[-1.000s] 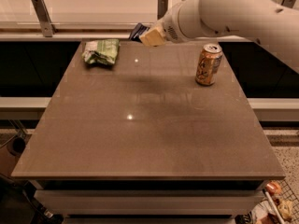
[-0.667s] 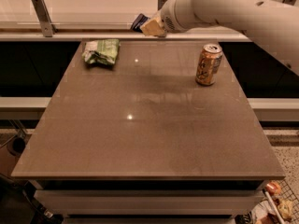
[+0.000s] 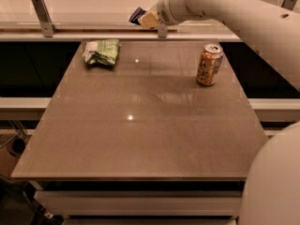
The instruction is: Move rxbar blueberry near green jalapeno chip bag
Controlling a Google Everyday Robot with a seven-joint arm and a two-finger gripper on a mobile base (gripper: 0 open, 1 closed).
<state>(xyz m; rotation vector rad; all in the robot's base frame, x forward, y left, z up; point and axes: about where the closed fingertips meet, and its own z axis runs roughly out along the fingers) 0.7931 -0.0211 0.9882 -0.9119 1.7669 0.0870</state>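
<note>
Carry phase of the move. The gripper (image 3: 143, 18) hangs above the far edge of the table (image 3: 154, 130), at the end of the white arm (image 3: 243, 13) that reaches in from the right. It is clamped on the bar (image 3: 136, 14), of which only a dark blue end shows, poking out to the left of the pale fingers. The bar is clear of the table, held aloft and not resting on anything.

The bag (image 3: 101, 52) lies crumpled at the far left corner of the table, below and to the left of the gripper and apart from it. The can (image 3: 209, 64) stands upright towards the far right, well away from the bag and out of the line between gripper and bag.

Step in hand, as judged from this layout: the pick is done and the bar is in transit; the placing is not yet done.

The next move calls for a short travel leftwards and towards the camera, then a descent to the bare table just beside the bag — near it, but not on it. The fingers should part only once the bar is low, since a flat wrapper dropped from height may slide or flip. The side of the bag facing the table's middle offers open surface for the landing — the far side sits close to the edge.
</note>
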